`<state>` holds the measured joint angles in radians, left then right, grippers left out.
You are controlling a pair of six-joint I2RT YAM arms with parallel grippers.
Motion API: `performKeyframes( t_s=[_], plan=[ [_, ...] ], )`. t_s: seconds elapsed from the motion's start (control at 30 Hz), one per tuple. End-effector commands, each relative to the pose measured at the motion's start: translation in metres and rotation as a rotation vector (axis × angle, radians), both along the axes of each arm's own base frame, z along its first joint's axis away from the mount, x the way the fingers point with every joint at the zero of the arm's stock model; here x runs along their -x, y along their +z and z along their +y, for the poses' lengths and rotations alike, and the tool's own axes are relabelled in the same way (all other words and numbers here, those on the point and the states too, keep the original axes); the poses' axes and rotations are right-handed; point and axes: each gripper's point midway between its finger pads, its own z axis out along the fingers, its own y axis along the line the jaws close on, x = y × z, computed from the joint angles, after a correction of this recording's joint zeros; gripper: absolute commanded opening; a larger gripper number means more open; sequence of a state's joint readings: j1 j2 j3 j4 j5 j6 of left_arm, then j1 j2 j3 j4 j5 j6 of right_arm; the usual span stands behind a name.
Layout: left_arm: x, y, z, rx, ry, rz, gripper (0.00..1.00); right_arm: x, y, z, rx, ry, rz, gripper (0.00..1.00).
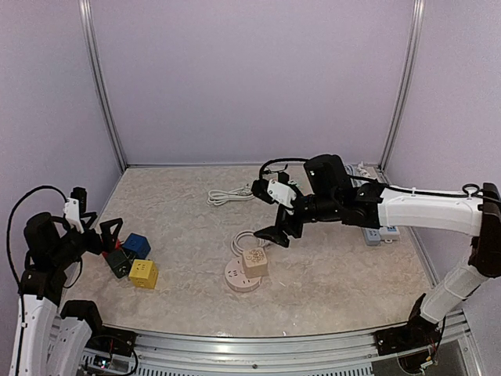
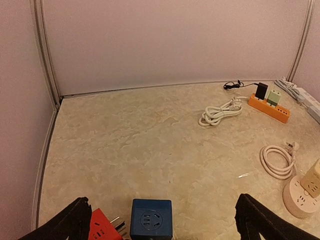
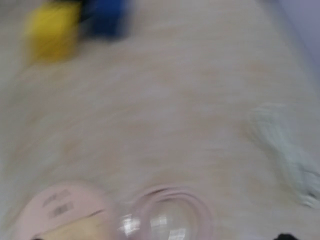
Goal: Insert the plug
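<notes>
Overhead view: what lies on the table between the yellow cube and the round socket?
Nothing; the table between yellow cube and round socket is bare, seen in the overhead view.

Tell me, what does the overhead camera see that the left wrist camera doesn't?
Only the overhead view shows the right arm stretched out and the yellow cube. Only the left wrist view shows the orange power strip with plugs in it. Both show the blue cube, the round socket and the bundled white cord farther back.
</notes>
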<state>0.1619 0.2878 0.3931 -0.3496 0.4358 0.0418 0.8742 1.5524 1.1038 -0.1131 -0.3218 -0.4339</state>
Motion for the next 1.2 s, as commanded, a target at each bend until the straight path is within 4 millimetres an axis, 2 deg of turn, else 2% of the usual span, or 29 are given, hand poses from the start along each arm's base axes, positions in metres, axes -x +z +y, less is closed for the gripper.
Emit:
performKeyframes(
  t_s=[0.0, 0.07, 0.17, 0.23, 0.37, 0.47, 0.53, 0.57, 0.63, 0.7, 0.9, 1.1, 1.17],
  plan=[
    [-0.003, 0.012, 0.011, -0.014, 0.064, -0.032, 0.99, -0.063, 0.058, -0.040, -0.196, -0.476, 0.011, 1.00],
    [-0.005, 0.026, 0.017, -0.017, 0.101, -0.053, 0.99, -0.081, 0.056, -0.065, -0.184, -0.609, 0.099, 1.00],
    [-0.007, 0.050, 0.018, -0.022, 0.109, -0.073, 0.99, -0.108, 0.039, -0.101, -0.154, -0.812, 0.244, 1.00],
    [-0.007, 0.069, 0.018, -0.036, 0.107, -0.076, 0.99, -0.122, 0.026, -0.126, -0.108, -0.942, 0.267, 1.00],
    [-0.003, 0.089, 0.017, -0.137, 0.083, 0.002, 0.99, -0.139, 0.008, -0.175, -0.074, -1.155, 0.269, 0.99],
    [-0.001, 0.088, 0.025, -0.264, 0.070, 0.154, 0.99, -0.151, -0.009, -0.221, -0.014, -1.322, 0.264, 0.98],
    [-0.002, 0.082, 0.035, -0.317, 0.086, 0.294, 0.99, -0.156, -0.030, -0.256, 0.111, -1.438, 0.253, 0.94],
    [-0.003, 0.079, 0.040, -0.339, 0.093, 0.363, 0.99, -0.156, -0.043, -0.265, 0.169, -1.455, 0.281, 0.90],
    [-0.005, 0.071, 0.047, -0.367, 0.091, 0.478, 0.99, -0.153, -0.061, -0.257, 0.243, -1.388, 0.366, 0.74],
    [-0.006, 0.065, 0.048, -0.394, 0.067, 0.535, 0.99, -0.141, -0.082, -0.233, 0.290, -1.260, 0.453, 0.70],
    [0.003, 0.031, 0.040, -0.459, -0.023, 0.554, 0.99, -0.087, -0.131, -0.172, 0.444, -0.980, 0.594, 0.62],
    [0.018, 0.005, 0.028, -0.469, -0.087, 0.587, 0.99, -0.026, -0.152, -0.109, 0.459, -0.773, 0.716, 0.60],
    [0.022, 0.001, 0.026, -0.472, -0.103, 0.589, 0.99, -0.002, -0.159, -0.097, 0.476, -0.725, 0.750, 0.60]
  ],
)
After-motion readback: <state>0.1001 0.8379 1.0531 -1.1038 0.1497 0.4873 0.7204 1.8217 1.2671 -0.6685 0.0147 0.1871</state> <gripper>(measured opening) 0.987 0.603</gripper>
